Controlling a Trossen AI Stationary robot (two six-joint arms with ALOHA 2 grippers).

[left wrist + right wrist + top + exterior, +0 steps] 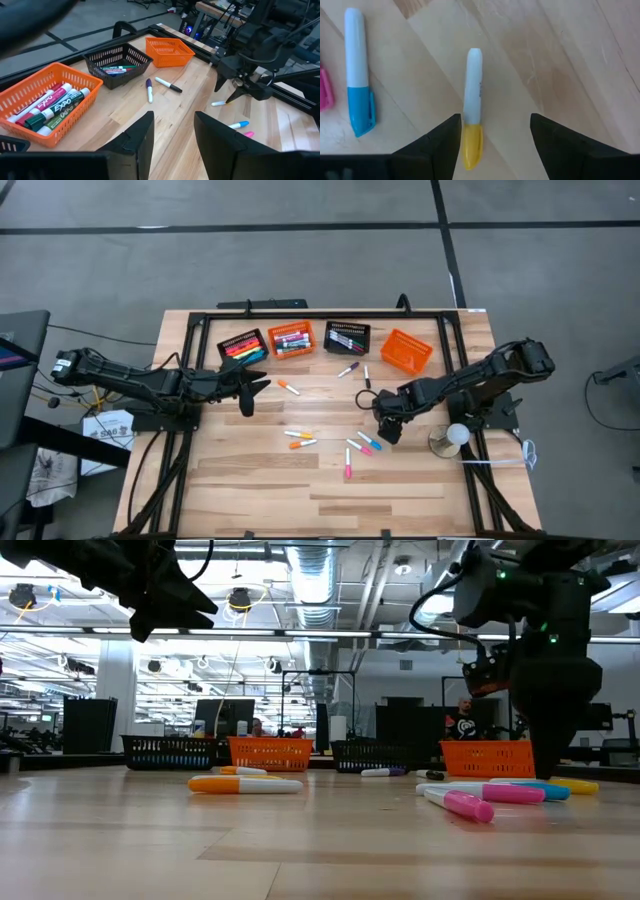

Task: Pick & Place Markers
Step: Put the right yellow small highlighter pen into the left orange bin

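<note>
The right claw (492, 132) is held low over the wooden worktop (560, 60), fingers apart, straddling a white yellow-capped marker (472, 107). The left claw (172, 132) hovers apart, empty, near the baskets.

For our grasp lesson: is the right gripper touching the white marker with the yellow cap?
Apart. In the right wrist view the right gripper stands open astride the yellow-capped white marker, with bare wood showing on either side.

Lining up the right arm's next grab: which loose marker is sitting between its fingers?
The yellow-capped marker, lying between the open right gripper; the blue-capped one lies off to the side.
</note>
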